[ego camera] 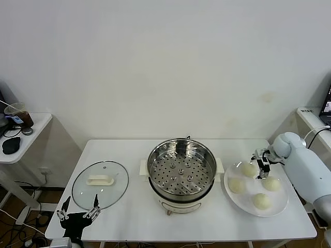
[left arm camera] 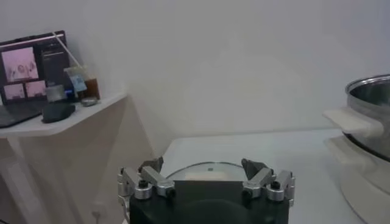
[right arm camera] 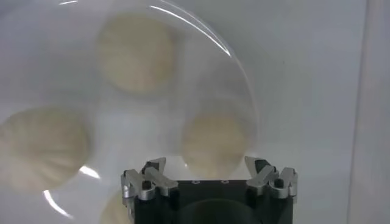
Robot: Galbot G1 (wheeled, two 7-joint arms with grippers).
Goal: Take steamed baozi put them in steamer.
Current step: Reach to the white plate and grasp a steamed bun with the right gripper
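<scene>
Right hand (ego camera: 262, 164) hovers spread over the far baozi (ego camera: 249, 169) on the plate (ego camera: 235, 200), not touching. Left hand (ego camera: 77, 213) sits spread at the counter's (ego camera: 129, 222) near-left corner, and the steamer (ego camera: 181, 168) is empty.

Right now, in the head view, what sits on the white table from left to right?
Glass lid with the open left gripper at its near edge → empty steamer → white plate of four steamed baozi, open right gripper over its far edge.

right pincer (ego camera: 262, 162) spread wide, arm reached forward; left pincer (ego camera: 77, 212) spread wide, held up
</scene>
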